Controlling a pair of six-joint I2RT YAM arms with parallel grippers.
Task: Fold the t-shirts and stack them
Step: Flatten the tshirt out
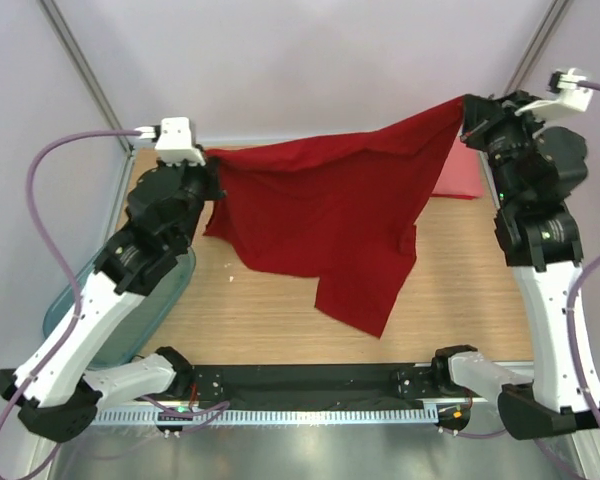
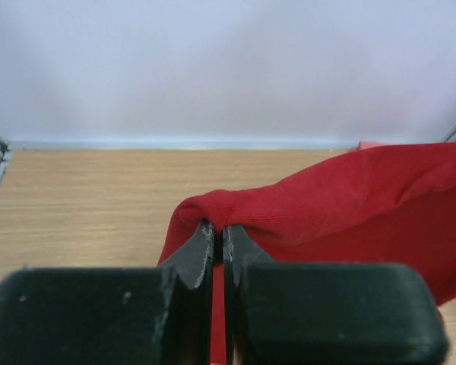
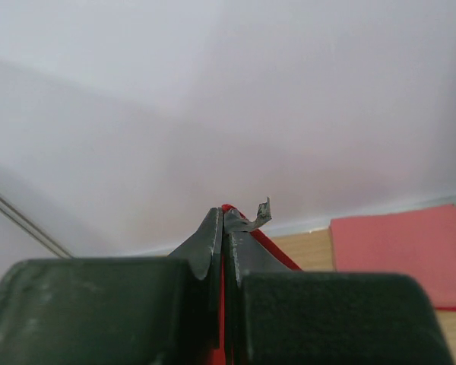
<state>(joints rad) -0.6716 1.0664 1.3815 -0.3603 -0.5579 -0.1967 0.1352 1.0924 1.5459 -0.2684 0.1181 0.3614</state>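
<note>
Red t-shirt top edge taut, pink t-shirt behind

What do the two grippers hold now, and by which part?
Both hold the dark red t-shirt: the left gripper pinches a bunched edge at one end, the right gripper the opposite end.
</note>
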